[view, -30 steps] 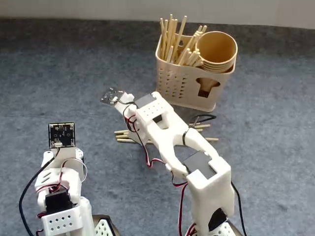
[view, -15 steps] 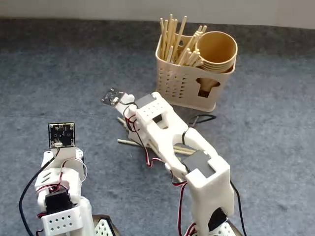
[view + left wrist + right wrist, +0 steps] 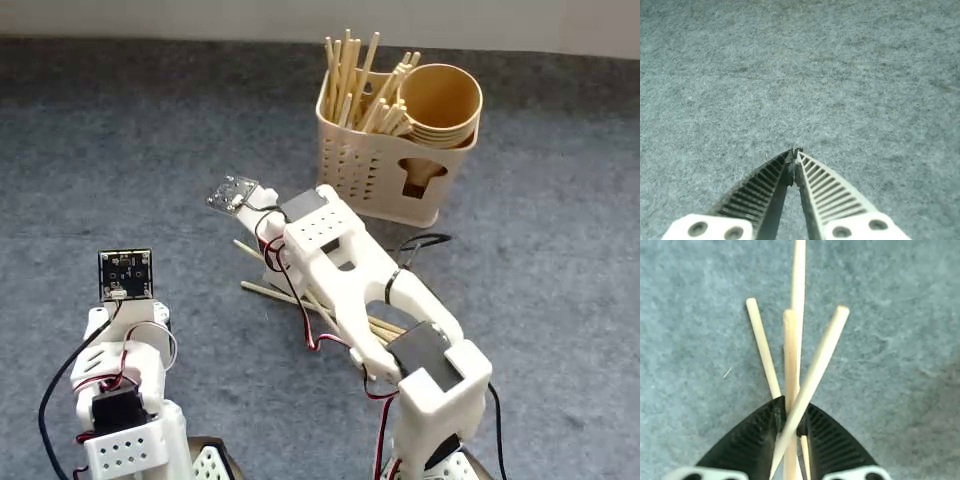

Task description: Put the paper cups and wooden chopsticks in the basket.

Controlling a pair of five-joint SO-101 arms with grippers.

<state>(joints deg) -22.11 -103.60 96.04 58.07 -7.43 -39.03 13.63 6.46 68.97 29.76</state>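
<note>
**Basket nearly loaded, right jaws clamped on a bundle of sticks**

In the high view the cream slotted basket [image 3: 385,175] stands in the upper middle of the frame on the grey carpeted worktop [image 3: 120,130]. Its left part holds a sheaf of wooden chopsticks [image 3: 352,75], standing on end and leaning at different angles, with their tips well above the rim. Its right part holds a nested stack of paper cups [image 3: 440,100], mouth up, and the top cup's rim sits above the basket wall. A few of the sticks lean against the side of the stack.

My right arm [image 3: 350,270] stretches across the centre of the frame, just below the basket. In the right wrist view the right jaws are closed down on the loose chopsticks [image 3: 790,350]. I count four sticks fanning out from the pinch, and one crosses the others at a slant. In the high view these sticks poke out from under the arm on both sides, left of centre [image 3: 270,291] and again lower right. I cannot tell whether they rest on the carpet or hang just above it.

My left arm [image 3: 120,380] sits in the lower left corner, well apart from the basket. In its wrist view the left jaws are closed tip to tip, with nothing between them, over bare carpet.

A black cable [image 3: 425,240] loops on the carpet between the right arm and the basket.
</note>
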